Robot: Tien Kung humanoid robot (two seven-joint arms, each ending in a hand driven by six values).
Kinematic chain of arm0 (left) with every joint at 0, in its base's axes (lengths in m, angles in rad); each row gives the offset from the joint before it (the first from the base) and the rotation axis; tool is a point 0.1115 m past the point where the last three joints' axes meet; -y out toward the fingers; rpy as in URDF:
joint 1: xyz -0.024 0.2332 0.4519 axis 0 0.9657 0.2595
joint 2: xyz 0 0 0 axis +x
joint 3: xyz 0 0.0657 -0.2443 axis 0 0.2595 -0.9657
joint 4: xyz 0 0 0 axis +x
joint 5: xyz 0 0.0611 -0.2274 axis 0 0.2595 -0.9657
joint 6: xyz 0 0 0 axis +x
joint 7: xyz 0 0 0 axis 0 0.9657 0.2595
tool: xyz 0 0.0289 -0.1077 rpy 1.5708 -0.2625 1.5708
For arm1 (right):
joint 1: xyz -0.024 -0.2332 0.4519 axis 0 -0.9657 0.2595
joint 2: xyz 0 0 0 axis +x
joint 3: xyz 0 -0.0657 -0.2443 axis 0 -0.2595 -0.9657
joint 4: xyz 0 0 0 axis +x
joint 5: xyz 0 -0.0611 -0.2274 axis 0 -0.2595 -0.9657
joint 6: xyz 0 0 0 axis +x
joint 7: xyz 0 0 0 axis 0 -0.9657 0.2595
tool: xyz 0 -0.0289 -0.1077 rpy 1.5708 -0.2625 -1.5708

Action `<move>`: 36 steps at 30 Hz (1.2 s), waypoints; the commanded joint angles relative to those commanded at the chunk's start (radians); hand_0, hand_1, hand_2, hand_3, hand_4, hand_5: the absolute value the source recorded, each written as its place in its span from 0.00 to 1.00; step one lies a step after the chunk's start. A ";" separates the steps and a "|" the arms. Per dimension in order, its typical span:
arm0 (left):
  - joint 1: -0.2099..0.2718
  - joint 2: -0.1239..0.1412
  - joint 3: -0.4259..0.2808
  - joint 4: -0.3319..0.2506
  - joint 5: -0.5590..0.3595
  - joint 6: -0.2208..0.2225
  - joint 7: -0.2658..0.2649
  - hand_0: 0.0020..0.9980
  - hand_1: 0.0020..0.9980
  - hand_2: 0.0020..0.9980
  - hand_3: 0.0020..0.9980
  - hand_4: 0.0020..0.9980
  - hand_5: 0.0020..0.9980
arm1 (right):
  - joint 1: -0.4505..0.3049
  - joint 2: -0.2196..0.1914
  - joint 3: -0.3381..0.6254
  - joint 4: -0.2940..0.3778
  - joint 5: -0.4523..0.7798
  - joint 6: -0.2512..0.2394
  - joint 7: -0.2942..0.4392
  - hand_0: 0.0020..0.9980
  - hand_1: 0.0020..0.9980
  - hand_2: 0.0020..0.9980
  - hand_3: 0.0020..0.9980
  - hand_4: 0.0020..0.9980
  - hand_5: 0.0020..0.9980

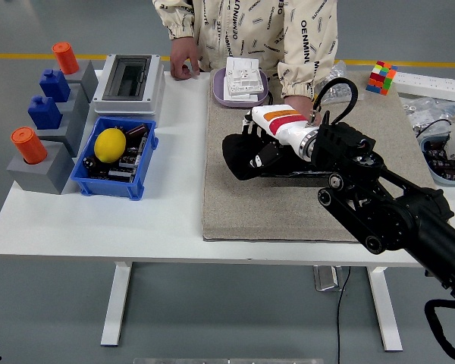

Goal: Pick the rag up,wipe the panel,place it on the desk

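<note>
**One camera, high up, looking down**

There is just one view. The camera sits high on the robot's side and looks forward and down over the white table (174, 227). The table's near edge runs low across the picture. A person (250, 30) stands at the far side, at the top.

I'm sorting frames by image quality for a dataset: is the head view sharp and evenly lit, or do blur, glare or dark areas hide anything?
Head view: sharp throughout and evenly lit, shadows soft, no glare on the white table; only the black rag under the robot's right hand merges with the dark panel, so their edges are hard to separate.
</note>
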 joint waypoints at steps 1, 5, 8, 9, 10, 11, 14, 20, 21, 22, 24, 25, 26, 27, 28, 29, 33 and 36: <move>0.000 0.000 -0.001 0.000 0.000 0.000 0.000 0.73 0.72 0.77 0.63 0.69 0.58 | -0.003 0.000 0.000 -0.003 0.000 0.000 0.000 0.31 0.42 0.46 0.45 0.97 0.10; 0.001 -0.003 -0.001 0.000 0.000 -0.001 -0.001 0.73 0.72 0.77 0.63 0.69 0.58 | -0.014 0.000 0.003 -0.011 -0.001 0.001 0.000 0.31 0.42 0.46 0.45 0.97 0.10; 0.003 -0.003 -0.002 0.000 0.003 -0.002 -0.002 0.73 0.72 0.77 0.63 0.69 0.58 | -0.019 -0.010 0.006 -0.011 0.001 0.001 0.001 0.31 0.42 0.46 0.45 0.97 0.10; 0.003 -0.003 -0.002 0.000 0.003 -0.002 -0.002 0.73 0.72 0.77 0.63 0.69 0.58 | -0.020 -0.012 0.007 -0.010 0.000 0.001 0.001 0.31 0.42 0.46 0.45 0.97 0.10; 0.005 -0.003 -0.003 0.000 0.004 -0.002 -0.002 0.73 0.72 0.77 0.63 0.69 0.58 | -0.022 -0.021 0.010 -0.010 0.001 0.001 0.001 0.31 0.42 0.46 0.45 0.97 0.10; 0.006 -0.003 -0.003 0.000 0.005 -0.002 -0.002 0.73 0.72 0.77 0.63 0.69 0.58 | -0.024 -0.028 0.013 -0.009 0.000 0.001 0.001 0.31 0.42 0.46 0.45 0.97 0.10; 0.010 -0.003 -0.005 0.000 0.006 -0.001 -0.001 0.73 0.72 0.77 0.63 0.69 0.58 | -0.028 -0.053 0.021 -0.009 0.000 0.002 0.001 0.31 0.42 0.46 0.45 0.97 0.10; 0.014 -0.002 -0.006 0.000 0.009 -0.002 -0.002 0.73 0.72 0.77 0.63 0.69 0.58 | -0.038 -0.100 0.043 -0.009 -0.002 0.004 0.001 0.31 0.42 0.46 0.45 0.97 0.10; 0.014 -0.002 -0.005 0.000 0.009 -0.002 -0.002 0.73 0.72 0.77 0.63 0.69 0.58 | -0.042 -0.111 0.049 -0.008 -0.002 0.005 0.002 0.31 0.42 0.46 0.45 0.97 0.10; 0.015 -0.003 -0.006 0.000 0.011 -0.002 -0.003 0.73 0.72 0.77 0.63 0.69 0.58 | -0.046 -0.122 0.056 -0.008 -0.003 0.005 0.001 0.31 0.42 0.46 0.45 0.97 0.10; 0.015 -0.003 -0.005 0.000 0.011 -0.002 -0.002 0.73 0.72 0.77 0.63 0.69 0.58 | -0.052 -0.136 0.064 -0.007 -0.003 0.005 0.002 0.31 0.42 0.46 0.45 0.97 0.10; 0.016 -0.003 -0.005 0.000 0.011 -0.003 -0.003 0.73 0.72 0.77 0.63 0.69 0.58 | -0.058 -0.147 0.072 -0.007 -0.005 0.006 0.002 0.31 0.42 0.46 0.45 0.97 0.10; 0.016 -0.004 -0.006 0.000 0.012 -0.003 -0.002 0.73 0.72 0.77 0.63 0.69 0.58 | -0.063 -0.156 0.077 -0.006 -0.005 0.006 0.002 0.31 0.42 0.46 0.45 0.97 0.10; 0.017 -0.004 -0.006 0.000 0.011 -0.003 -0.003 0.73 0.72 0.77 0.63 0.69 0.58 | -0.068 -0.165 0.082 -0.006 -0.004 0.006 0.002 0.31 0.42 0.46 0.45 0.97 0.10; 0.017 -0.004 -0.007 0.000 0.011 -0.003 -0.003 0.73 0.72 0.77 0.63 0.69 0.58 | -0.072 -0.171 0.085 -0.006 -0.004 0.006 0.002 0.31 0.42 0.46 0.45 0.97 0.10; 0.018 -0.004 -0.007 0.000 0.012 -0.002 -0.002 0.73 0.72 0.77 0.63 0.69 0.58 | -0.079 -0.185 0.094 -0.008 -0.008 0.007 0.002 0.31 0.42 0.46 0.45 0.97 0.10; 0.019 -0.004 -0.010 0.000 0.013 -0.002 -0.002 0.73 0.72 0.77 0.63 0.69 0.58 | -0.092 -0.212 0.116 -0.011 -0.012 0.008 0.001 0.31 0.42 0.46 0.45 0.97 0.10; 0.018 -0.004 -0.011 0.000 0.014 -0.002 -0.002 0.73 0.72 0.77 0.63 0.69 0.58 | -0.097 -0.232 0.132 -0.010 -0.015 0.008 0.002 0.31 0.42 0.46 0.45 0.97 0.10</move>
